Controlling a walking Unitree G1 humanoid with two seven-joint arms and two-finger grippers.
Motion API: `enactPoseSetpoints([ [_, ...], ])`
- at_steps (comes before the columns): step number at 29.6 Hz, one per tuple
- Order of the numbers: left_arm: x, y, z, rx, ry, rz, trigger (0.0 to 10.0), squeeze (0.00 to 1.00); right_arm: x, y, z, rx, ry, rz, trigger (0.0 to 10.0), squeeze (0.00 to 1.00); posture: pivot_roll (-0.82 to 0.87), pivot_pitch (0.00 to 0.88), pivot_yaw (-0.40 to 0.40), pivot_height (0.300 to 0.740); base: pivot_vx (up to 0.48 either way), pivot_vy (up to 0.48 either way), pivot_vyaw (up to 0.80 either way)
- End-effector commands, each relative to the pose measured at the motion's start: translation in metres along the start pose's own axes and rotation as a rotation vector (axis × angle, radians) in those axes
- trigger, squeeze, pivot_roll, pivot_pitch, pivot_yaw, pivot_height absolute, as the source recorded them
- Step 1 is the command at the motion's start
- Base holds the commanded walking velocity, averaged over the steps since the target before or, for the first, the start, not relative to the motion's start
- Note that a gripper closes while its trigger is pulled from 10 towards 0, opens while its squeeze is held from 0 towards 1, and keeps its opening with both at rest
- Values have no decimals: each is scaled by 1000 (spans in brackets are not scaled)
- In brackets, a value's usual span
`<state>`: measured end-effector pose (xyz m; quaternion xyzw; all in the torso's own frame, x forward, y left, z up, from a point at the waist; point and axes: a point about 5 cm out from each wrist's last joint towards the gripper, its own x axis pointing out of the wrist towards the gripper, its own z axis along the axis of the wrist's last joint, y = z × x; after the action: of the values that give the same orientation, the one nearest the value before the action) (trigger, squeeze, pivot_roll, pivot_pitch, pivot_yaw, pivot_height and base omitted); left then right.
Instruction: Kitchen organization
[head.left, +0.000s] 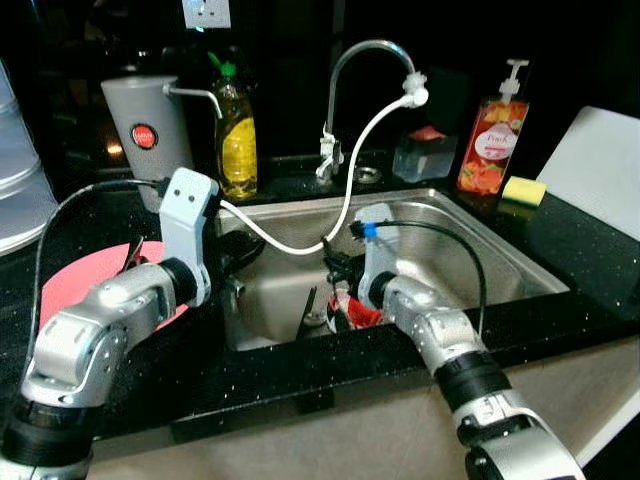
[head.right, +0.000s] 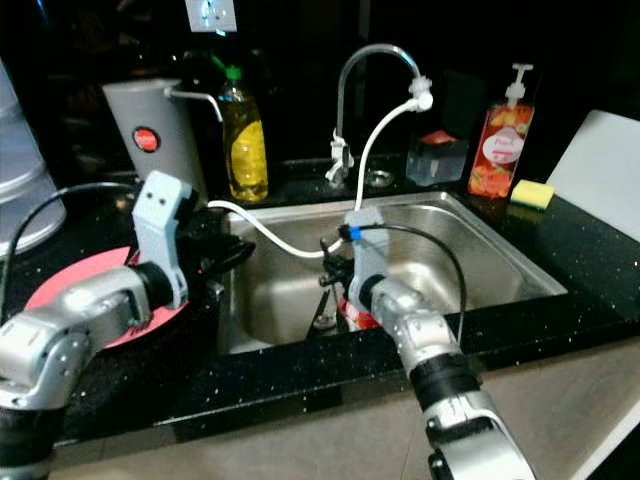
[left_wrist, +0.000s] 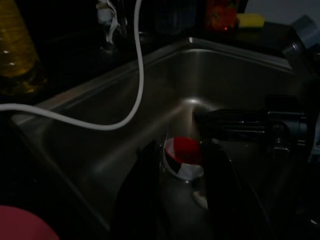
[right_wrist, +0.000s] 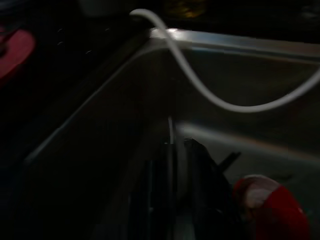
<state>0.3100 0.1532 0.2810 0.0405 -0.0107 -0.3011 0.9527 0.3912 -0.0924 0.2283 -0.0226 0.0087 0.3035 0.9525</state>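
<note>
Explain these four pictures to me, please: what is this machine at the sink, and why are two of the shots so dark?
It is a humanoid robot with two silver arms, each ending in a gripper of two long black fingers. The two bright pictures come from a stereo camera on its head, looking down at a steel sink set in a black counter. The two dark ones come from cameras on its wrists, looking along the fingers into the shaded basin.

The left gripper is at the sink's left edge, its fingers open and pointing at a red and white cup on the sink bottom. The right gripper is held nearly level above the basin beside that cup, fingers together around a thin, pale upright object I cannot identify.

On the counter: a pink plate, a grey jug, a yellow soap bottle, a red pump bottle and a yellow sponge. A white hose hangs from the tap.
</note>
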Motion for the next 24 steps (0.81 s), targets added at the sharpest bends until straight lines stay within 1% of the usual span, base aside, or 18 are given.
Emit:
enactPoseSetpoints([
  [1,0,-2,-5,-4,18,1,10000,0,0,3,-5,-15,18,31,10000,1000,-44,58,-26,740,0,0,0],
  [6,-1,-2,-6,-1,19,4,10000,0,-2,2,2,-25,-9,43,10000,1000,-42,54,-31,740,0,0,0],
  [7,0,-3,-7,1,18,5,10000,0,-3,0,7,-26,-29,36,10000,1000,-43,52,-30,740,0,0,0],
  [8,0,-3,-7,2,17,5,10000,0,-5,-2,13,-28,-58,33,10000,0,-44,51,-30,740,0,0,0],
  [11,1,-6,-8,0,11,5,10000,0,-16,-9,38,-44,-163,11,10000,0,-46,49,-29,740,0,0,0],
  [12,2,-6,-8,-1,9,6,10000,0,-20,-10,44,-52,-185,5,10000,0,-46,49,-29,740,0,0,0],
  [13,2,-6,-8,-1,9,6,10000,0,-20,-10,44,-52,-185,5,10000,0,-46,49,-29,740,0,0,0],
  [15,2,-7,-8,-7,4,13,10000,0,-30,-9,60,-81,-257,-18,10000,0,-47,50,-29,740,0,0,0],
  [17,2,-7,-8,-12,2,20,10000,0,-42,-4,75,-114,-333,-39,10000,0,-49,50,-26,740,0,0,0],
  [18,2,-7,-8,-12,2,20,10000,0,-42,-4,75,-114,-333,-39,10000,0,-49,50,-26,740,0,0,0],
  [20,0,-7,-9,-9,8,28,10000,0,-56,7,89,-107,-405,-45,10000,0,-51,51,-25,740,0,0,0],
  [21,0,-8,-10,-6,10,30,10000,0,-61,13,92,-105,-426,-52,10000,0,-53,54,-21,740,0,0,0],
  [22,0,-8,-10,-6,10,30,10000,0,-61,13,92,-105,-426,-52,10000,0,-53,54,-21,740,0,0,0],
  [24,-1,-9,-10,-5,10,36,10000,0,-68,19,91,-88,-437,-71,10000,0,-55,55,-19,740,0,0,0],
])
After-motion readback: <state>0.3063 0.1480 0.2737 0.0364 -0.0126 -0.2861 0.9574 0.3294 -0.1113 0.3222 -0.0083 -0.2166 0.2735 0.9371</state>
